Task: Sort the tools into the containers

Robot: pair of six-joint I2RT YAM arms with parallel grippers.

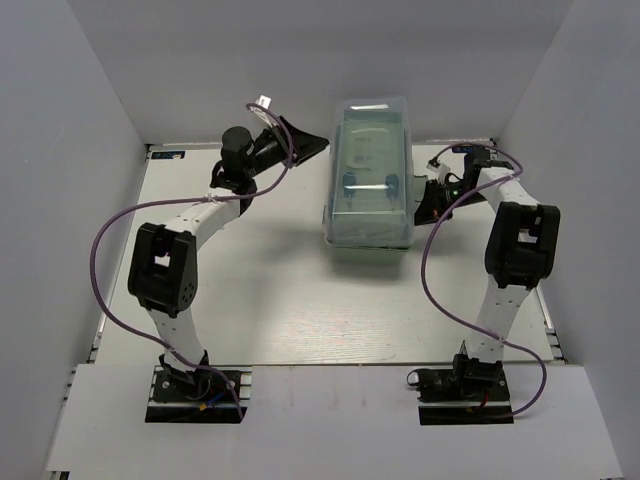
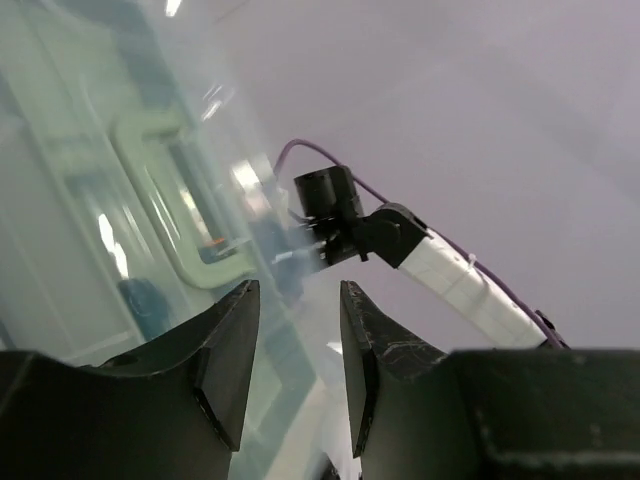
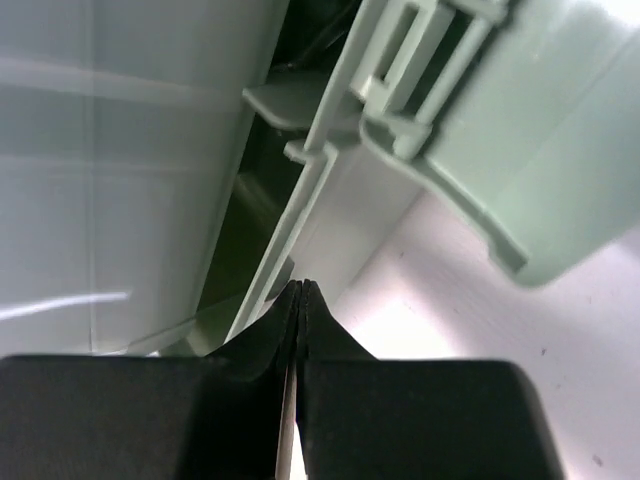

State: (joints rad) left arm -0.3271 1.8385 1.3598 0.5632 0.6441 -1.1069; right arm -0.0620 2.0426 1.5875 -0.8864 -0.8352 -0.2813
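Your overhead camera looked down from above the near edge over the whole white worktop [image 1: 300,310]. Your left wrist camera sat close beside the pale mint-green toolbox with a translucent lid [image 2: 100,150], facing the white-and-black right arm [image 2: 450,280] beyond. Your right wrist camera hugged the toolbox's side; all three views shared it.

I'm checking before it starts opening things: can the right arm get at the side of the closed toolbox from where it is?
Probably yes. The right fingers, shut, sit right by the toolbox's right side under a tray lip, with nothing between them.
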